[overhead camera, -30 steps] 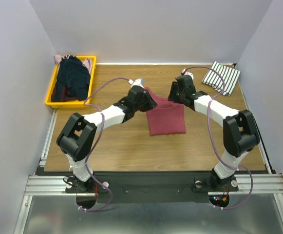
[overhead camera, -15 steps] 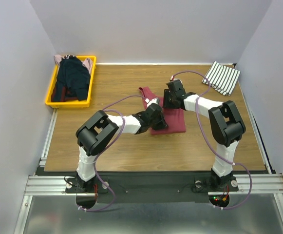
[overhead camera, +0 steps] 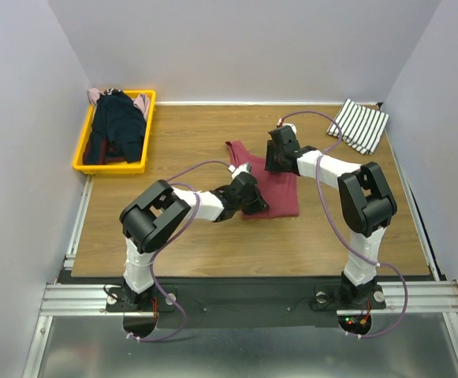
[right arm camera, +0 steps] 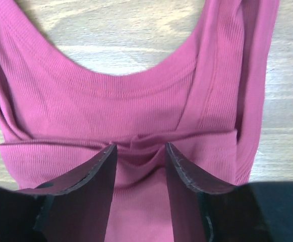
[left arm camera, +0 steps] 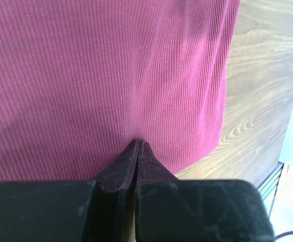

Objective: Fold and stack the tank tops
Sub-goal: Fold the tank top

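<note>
Top view: the red top lies flat mid-table, with 1 strap trailing toward the far left. Bare wood runs along its near hem and on both sides. The left gripper sits at the near left corner of the cloth, and the right gripper is at the neck end. The striped top lies folded in the far right corner, well apart. The yellow bin at the far left edge holds a navy top.

Left wrist: the 2 black fingers meet at their tips, clamped on a thin raised crease of the red top. The cloth is a fine ribbed knit. Its straight side edge ends on grained wood at the right.

Right wrist: the jaws stand apart, straddling a small bunched fold just below the scooped, seamed neckline of the red top. Wood shows through the scoop.
</note>
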Motion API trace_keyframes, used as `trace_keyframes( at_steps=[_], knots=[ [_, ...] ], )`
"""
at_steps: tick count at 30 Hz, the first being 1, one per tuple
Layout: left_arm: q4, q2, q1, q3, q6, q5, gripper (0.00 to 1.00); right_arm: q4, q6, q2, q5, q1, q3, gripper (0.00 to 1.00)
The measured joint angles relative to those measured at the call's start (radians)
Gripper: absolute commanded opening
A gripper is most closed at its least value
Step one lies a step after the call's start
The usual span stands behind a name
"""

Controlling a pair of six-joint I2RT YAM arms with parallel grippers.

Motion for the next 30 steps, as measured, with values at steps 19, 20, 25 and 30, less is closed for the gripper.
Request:
trace_keyframes(
  at_steps=[19,20,25,30],
  knots=[
    [-0.034,-0.155,0.000,-0.182,0.082,0.151,0.08,-0.028,-0.006,-0.178,0.000,0.130,-0.131,0.50],
    [-0.045,-0.175,0.000,-0.201,0.089,0.157,0.08,-0.027,-0.006,-0.205,-0.004,0.137,-0.151,0.50],
    [-0.095,-0.272,0.014,-0.291,0.102,0.180,0.08,-0.029,-0.007,-0.283,-0.019,0.136,-0.221,0.50],
    [-0.182,-0.398,0.090,-0.387,0.113,0.197,0.13,-0.029,-0.017,-0.288,-0.060,0.137,-0.249,0.50]
  ],
)
